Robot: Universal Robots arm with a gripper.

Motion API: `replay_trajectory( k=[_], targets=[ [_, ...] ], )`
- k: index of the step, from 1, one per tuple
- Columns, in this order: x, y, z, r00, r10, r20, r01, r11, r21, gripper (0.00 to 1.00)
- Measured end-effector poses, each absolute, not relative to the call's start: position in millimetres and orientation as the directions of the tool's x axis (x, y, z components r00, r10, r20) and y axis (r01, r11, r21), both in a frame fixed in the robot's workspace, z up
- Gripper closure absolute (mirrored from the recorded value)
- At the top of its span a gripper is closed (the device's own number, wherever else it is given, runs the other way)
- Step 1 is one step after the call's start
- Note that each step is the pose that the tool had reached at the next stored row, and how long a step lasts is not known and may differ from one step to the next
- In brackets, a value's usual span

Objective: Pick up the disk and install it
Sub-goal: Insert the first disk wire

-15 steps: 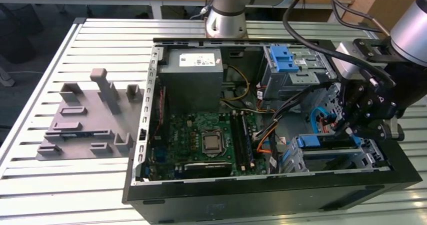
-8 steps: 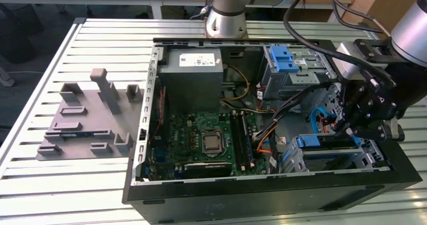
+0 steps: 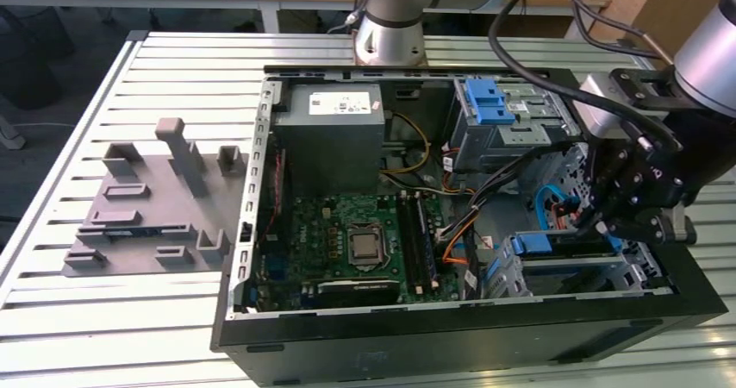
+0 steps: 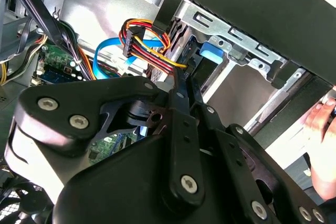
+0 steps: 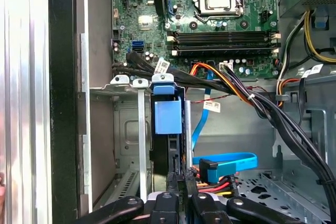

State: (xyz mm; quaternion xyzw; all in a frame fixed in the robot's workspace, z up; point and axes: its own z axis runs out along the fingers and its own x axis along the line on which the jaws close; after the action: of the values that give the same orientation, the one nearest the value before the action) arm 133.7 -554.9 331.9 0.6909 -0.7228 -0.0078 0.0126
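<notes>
First wrist view has the disk (image 5: pixel 169 129) standing on edge in the drive cage (image 5: pixel 126 129) straight ahead of the hand (image 5: pixel 180 192), whose fingers pinch its near edge, long axis running into the bay.

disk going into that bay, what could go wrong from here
The disk sits on edge in the drive cage, and the gripper is at its rear edge. Loose cables and the blue data cable run close by and could snag or get pinched. An off-line push could jam the disk's blue carrier in the cage.
</notes>
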Motion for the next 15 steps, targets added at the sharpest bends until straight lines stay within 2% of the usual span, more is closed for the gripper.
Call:
replay_trajectory(
  k=[11, 12, 15],
  targets=[
    [134.5, -555.3, 329.9, -0.046, -0.999, 0.008, -0.998, 0.046, 0.030, 0.83],
    [134.4, -555.3, 330.4, -0.046, -0.999, 0.008, -0.998, 0.046, 0.030, 0.76],
    [134.4, -555.3, 333.4, -0.046, -0.999, 0.008, -0.998, 0.046, 0.030, 0.76]
  ],
)
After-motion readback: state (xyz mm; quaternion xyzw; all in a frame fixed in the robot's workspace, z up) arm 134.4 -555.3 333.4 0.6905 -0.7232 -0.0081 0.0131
